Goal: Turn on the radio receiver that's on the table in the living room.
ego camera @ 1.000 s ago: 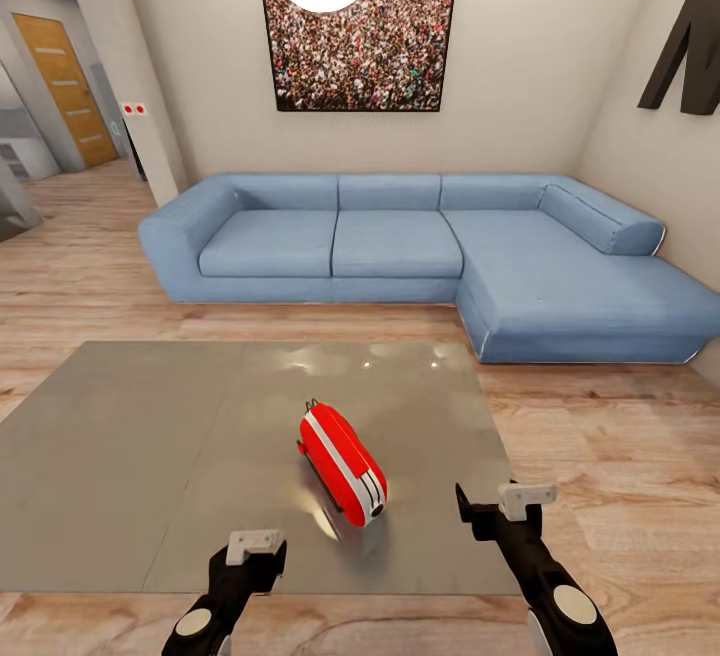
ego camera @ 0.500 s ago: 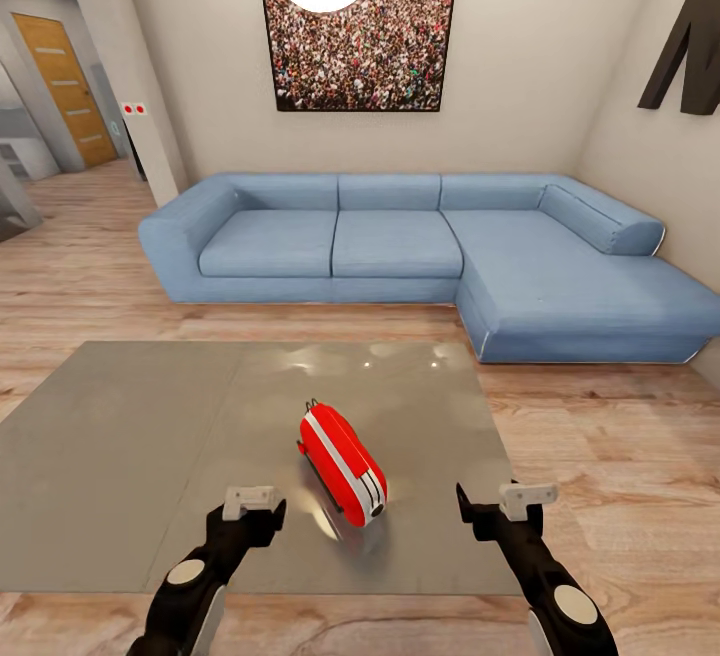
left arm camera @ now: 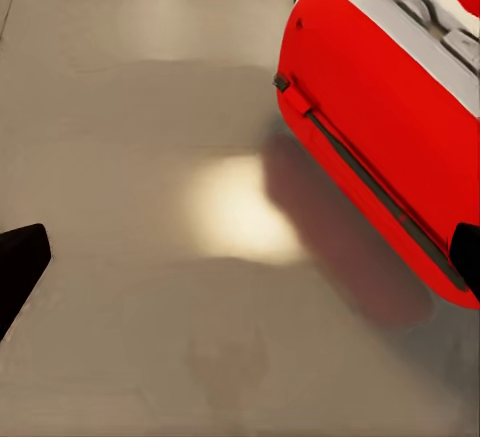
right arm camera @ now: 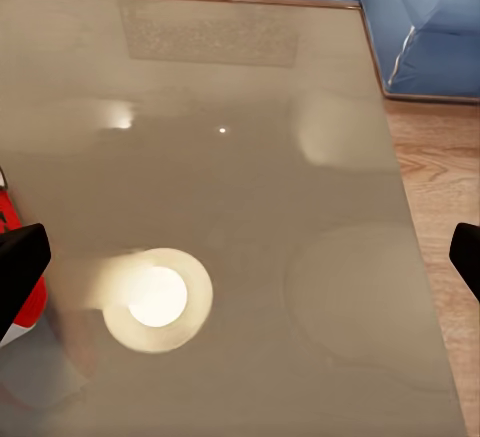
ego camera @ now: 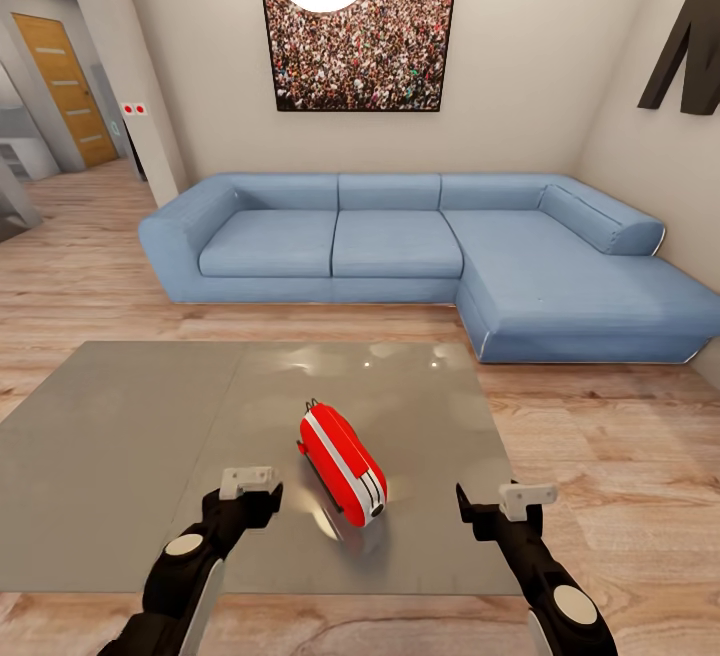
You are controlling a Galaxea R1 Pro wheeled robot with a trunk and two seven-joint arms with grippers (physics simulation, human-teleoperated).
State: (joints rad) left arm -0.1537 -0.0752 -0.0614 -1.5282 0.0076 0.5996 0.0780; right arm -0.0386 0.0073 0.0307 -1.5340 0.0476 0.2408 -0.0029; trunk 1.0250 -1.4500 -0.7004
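The red-and-white radio receiver (ego camera: 342, 466) lies on its side on the glossy grey table (ego camera: 120, 456), near the table's front right part. Its thin wire handle points toward the sofa. My left gripper (ego camera: 246, 498) hovers over the table just left of the radio, open, with nothing between its fingers. In the left wrist view the radio (left arm camera: 400, 127) is close ahead and off to one side of the gripper (left arm camera: 240, 262), not touching it. My right gripper (ego camera: 500, 508) is open near the table's front right corner, right of the radio. A red sliver of the radio (right arm camera: 30, 309) shows beside one fingertip.
A blue corner sofa (ego camera: 400, 246) stands behind the table under a crowd picture (ego camera: 358, 41). Light wood floor (ego camera: 600, 456) surrounds the table. A hallway with a wooden door (ego camera: 65, 86) opens at the far left. A lamp's glare reflects on the tabletop (right arm camera: 155, 297).
My left arm has reached forward over the table, bringing its gripper level with the radio's near end. The right arm and the radio have stayed put.
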